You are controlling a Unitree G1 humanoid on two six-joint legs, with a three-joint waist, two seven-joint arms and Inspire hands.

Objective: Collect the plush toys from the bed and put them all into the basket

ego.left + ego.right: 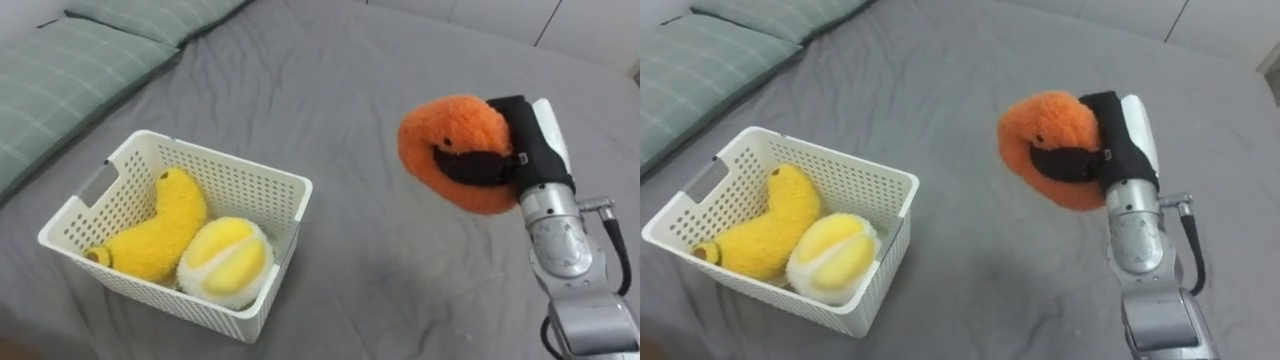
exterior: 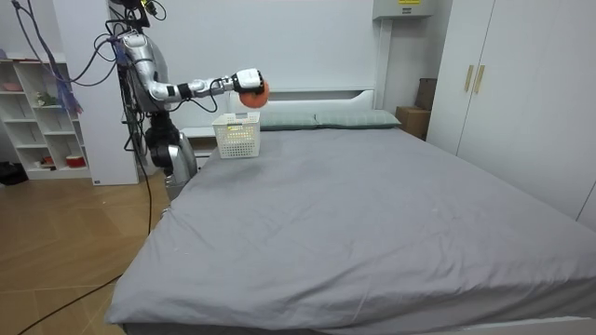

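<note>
An orange plush toy (image 1: 450, 140) hangs above the grey bed, with my right hand (image 1: 500, 160) shut on it, its dark fingers wrapped around the toy's side. The same toy (image 1: 1045, 135) and right hand (image 1: 1110, 150) sit to the right of the white perforated basket (image 1: 285, 190). Inside the basket lie a yellow banana plush (image 1: 160, 225) and a round pale-yellow plush (image 1: 225, 260). In the room view the toy (image 2: 253, 90) is held out over the basket (image 2: 237, 136) near the bed's head.
Green checked pillows (image 1: 70, 60) lie at the upper left by the basket. The grey bedsheet (image 1: 350, 270) spreads wide to the right and front. In the room view a white shelf (image 2: 42, 112) and a wardrobe (image 2: 512, 84) flank the bed.
</note>
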